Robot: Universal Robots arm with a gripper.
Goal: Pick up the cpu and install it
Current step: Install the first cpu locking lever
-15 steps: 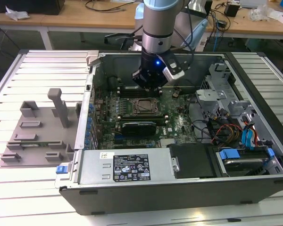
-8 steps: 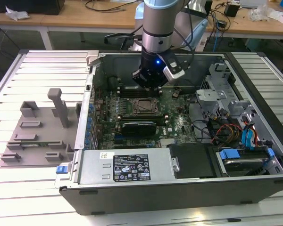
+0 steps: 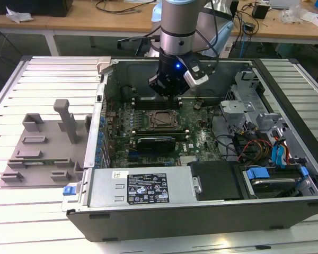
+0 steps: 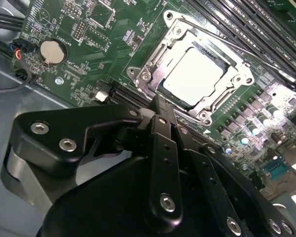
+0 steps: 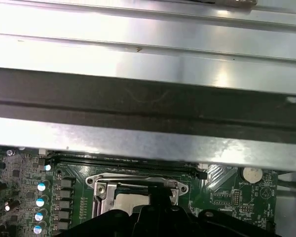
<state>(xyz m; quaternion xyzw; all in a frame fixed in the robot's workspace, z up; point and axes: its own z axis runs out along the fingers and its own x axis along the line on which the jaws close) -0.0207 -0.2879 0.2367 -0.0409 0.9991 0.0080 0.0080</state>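
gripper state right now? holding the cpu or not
Gripper: above the socket, cpu seated in it, not held; jaws shut.

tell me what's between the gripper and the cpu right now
Nothing: in the second wrist view the gripper hangs just off the cpu, which sits in the socket frame, with bare frame edge between.

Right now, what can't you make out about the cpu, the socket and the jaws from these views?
- Jaws state: nothing unclear here; in the second wrist view the gripper is shut, tips together.
- Cpu: glare washes out its top, so seating is unclear.
- Socket frame: the near part in the first wrist view is hidden by the gripper body.
- Exterior view: the gripper hangs above the socket; contact is unclear.
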